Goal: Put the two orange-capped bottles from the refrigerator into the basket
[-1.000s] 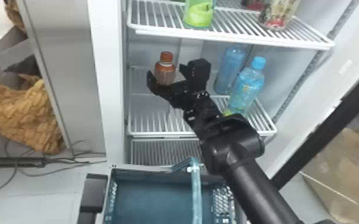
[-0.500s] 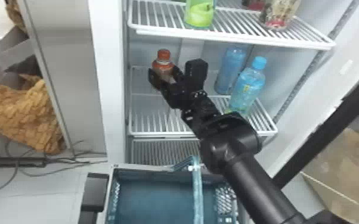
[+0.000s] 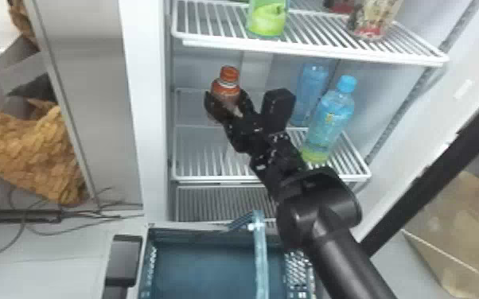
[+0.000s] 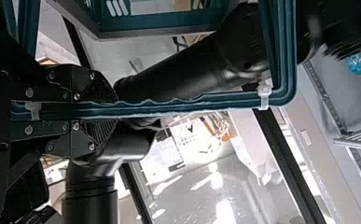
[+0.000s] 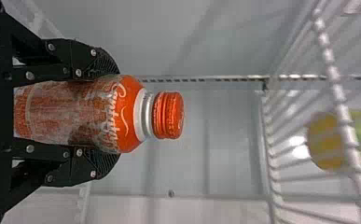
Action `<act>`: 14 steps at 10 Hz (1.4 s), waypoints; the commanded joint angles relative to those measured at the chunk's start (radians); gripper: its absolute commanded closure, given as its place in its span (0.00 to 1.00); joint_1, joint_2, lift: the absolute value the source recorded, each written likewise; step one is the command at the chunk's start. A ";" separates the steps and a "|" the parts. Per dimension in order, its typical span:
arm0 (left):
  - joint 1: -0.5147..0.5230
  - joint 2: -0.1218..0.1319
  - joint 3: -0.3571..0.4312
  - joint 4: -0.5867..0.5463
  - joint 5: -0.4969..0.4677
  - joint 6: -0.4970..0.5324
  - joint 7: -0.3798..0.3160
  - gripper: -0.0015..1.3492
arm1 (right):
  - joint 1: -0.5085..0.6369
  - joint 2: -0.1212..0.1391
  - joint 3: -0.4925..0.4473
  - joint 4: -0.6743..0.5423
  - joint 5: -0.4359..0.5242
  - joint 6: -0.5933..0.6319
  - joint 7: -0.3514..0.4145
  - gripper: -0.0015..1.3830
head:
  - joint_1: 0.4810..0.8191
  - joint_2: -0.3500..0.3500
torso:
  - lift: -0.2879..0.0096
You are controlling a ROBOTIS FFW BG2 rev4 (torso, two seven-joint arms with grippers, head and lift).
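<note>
The right arm (image 3: 348,258) is tubular and black, with rounded joints (image 3: 314,210) and a silver-screwed tool (image 3: 228,101).

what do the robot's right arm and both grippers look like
The right arm is glossy black, with smooth round tubes and a bulky rounded joint. The left gripper and right gripper match: black, with small silver screws and finely ridged finger pads.
</note>
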 commanded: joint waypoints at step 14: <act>0.043 -0.016 0.056 -0.021 -0.014 0.015 -0.004 0.88 | 0.778 -0.035 -0.297 -1.058 -0.002 0.358 0.172 0.64 | 0.63 0.00 | 0.00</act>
